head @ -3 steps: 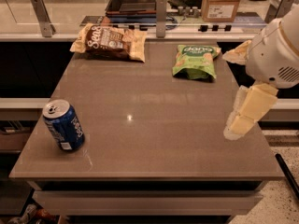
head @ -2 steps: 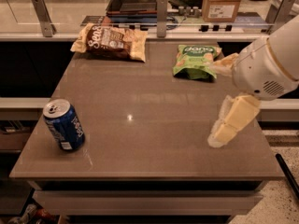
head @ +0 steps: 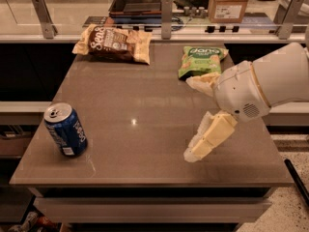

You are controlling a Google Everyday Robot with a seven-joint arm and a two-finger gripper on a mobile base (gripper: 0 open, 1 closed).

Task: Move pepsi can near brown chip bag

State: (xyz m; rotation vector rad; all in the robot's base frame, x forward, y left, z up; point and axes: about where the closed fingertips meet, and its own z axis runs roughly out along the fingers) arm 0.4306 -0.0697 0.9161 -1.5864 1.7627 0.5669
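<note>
surface (head: 145, 105): grey-brown tabletop, taken as the clock face, 12 o'clock at the far edge by the rail.
pepsi can (head: 66, 130): about 8 o'clock, near the left edge and close to the front. It stands on its base with the silver top and its opening showing. A white label patch sits low on the blue side. Nothing touches it.
brown chip bag (head: 113, 43): about 11 o'clock at the far edge, lying flat, white script facing up, cream edges at both ends. It is well apart from the can, with bare tabletop between them.
green chip bag (head: 200, 60): about 1 o'clock, lying flat, just beside the upper finger; contact between them cannot be told.
tool (head: 191, 118): between 3 and 4 o'clock, over the right half of the tabletop, pointing toward 9 o'clock. Its cream fingers (head: 210, 137) are spread wide, one up near the green bag and one low toward the front edge. Nothing sits between them. It is well apart from the can.
arm (head: 270, 83): white rounded housing entering from the right edge of the view, carrying the wrist.
cardboard box (head: 227, 4): beyond the rail, past 12 o'clock, off the tabletop.
</note>
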